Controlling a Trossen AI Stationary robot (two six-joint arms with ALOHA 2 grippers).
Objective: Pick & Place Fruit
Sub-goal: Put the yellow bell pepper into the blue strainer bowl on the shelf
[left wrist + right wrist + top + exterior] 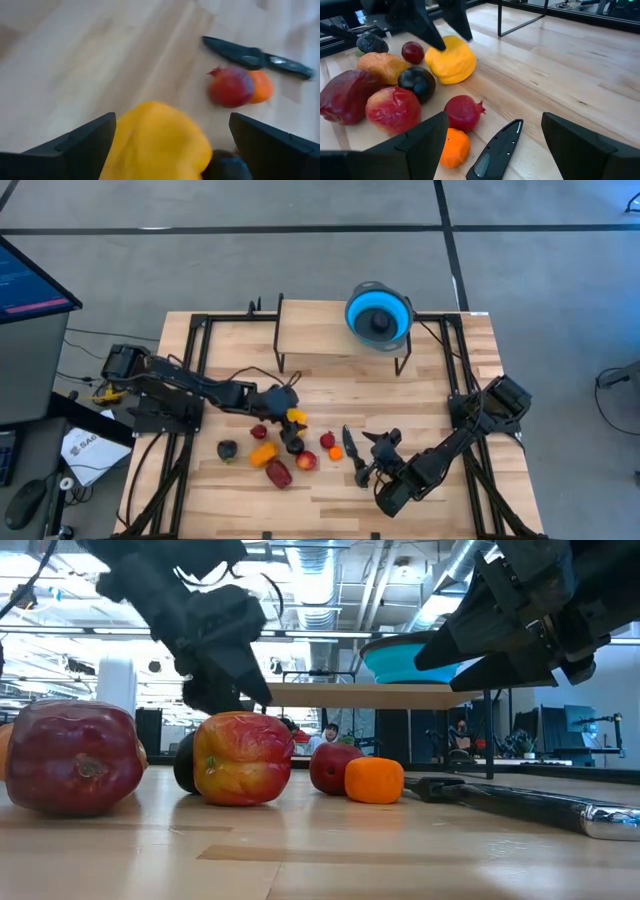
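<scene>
The left gripper [440, 22], jaws wide and empty, straddled the yellow fruit [451, 60] for a pickup, while the right gripper [375, 452] waited open over the knife [353, 450].

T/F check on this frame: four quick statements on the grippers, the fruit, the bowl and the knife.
1. The round blue bowl with grey rim sits on the raised wooden shelf. True.
2. The left gripper is shut on the yellow toy fruit. False: its fingers are open, straddling it.
3. The slim black-handled knife lies beside the small orange fruit. True.
4. The right gripper holds the knife. False: it is open and holds nothing.
</scene>
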